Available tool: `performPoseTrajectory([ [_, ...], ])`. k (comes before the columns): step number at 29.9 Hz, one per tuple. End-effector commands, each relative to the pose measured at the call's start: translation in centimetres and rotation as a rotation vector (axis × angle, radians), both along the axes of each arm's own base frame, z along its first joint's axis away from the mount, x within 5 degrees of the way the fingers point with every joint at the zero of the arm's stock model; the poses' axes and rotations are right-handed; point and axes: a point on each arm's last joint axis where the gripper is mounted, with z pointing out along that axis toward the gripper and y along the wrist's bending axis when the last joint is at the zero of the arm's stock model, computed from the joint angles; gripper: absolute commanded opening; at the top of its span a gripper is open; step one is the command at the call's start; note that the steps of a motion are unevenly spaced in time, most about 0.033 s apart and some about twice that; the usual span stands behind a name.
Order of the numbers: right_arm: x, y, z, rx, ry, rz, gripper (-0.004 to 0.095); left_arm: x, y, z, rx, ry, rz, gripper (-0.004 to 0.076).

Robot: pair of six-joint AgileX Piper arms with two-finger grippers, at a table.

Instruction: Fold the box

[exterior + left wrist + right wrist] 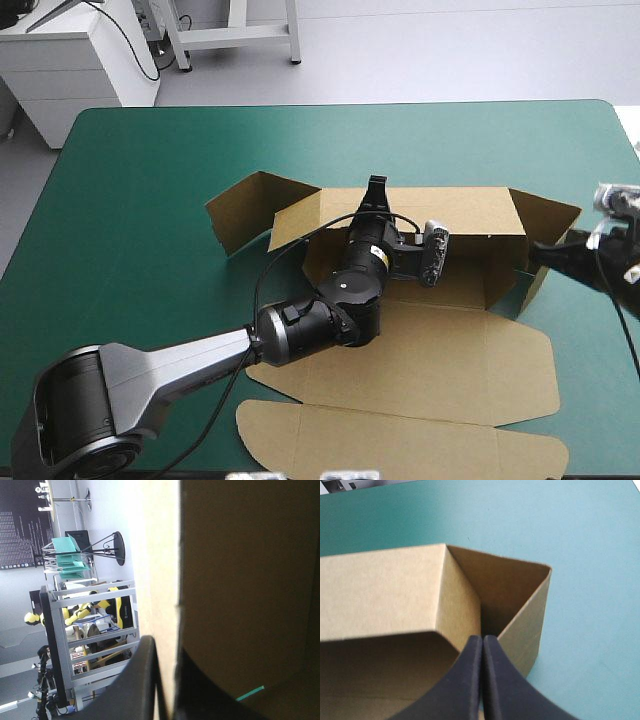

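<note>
On the teal-green counter [150, 200], from the middle toward the right side, the brown box of cut board [450, 350], only half shaped. Far long wall raised upright. At each end of this wall one flap raised too, turned outward at an angle. Wide near panels flat on the cover, reaching almost to the near edge of the counter.

At the top edge of the far wall, about its middle, the left pincer [377, 188], with its arm stretched across the flat panel. In the left wrist view clamped on the box: one black finger on each side of the board, the edge of the sheet between them.

At the right end of the box, the right pincer [540, 257], close against the raised end flap. In the right wrist view its black fingers pressed together into one point, with the tip at the inner corner where far wall and right flap meet.
</note>
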Motion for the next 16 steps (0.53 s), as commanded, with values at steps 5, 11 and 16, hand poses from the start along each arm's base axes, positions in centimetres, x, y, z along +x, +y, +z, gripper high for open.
performPoseTrajectory([
  [5,6.6,-0.9,3.2,0.003,-0.032,-0.001,-0.002,-1.3,-1.2,-0.5,-0.101,0.106,-0.061,-0.0008],
  [11,11.7,-1.6,2.8,0.011,0.023,-0.001,-0.002,-1.3,-1.2,-0.5,-0.102,0.11,-0.058,-0.0008],
  [16,14.9,-2.1,1.4,0.008,0.135,0.011,-0.002,-1.3,-1.2,-0.5,-0.102,0.11,-0.058,-0.0008],
])
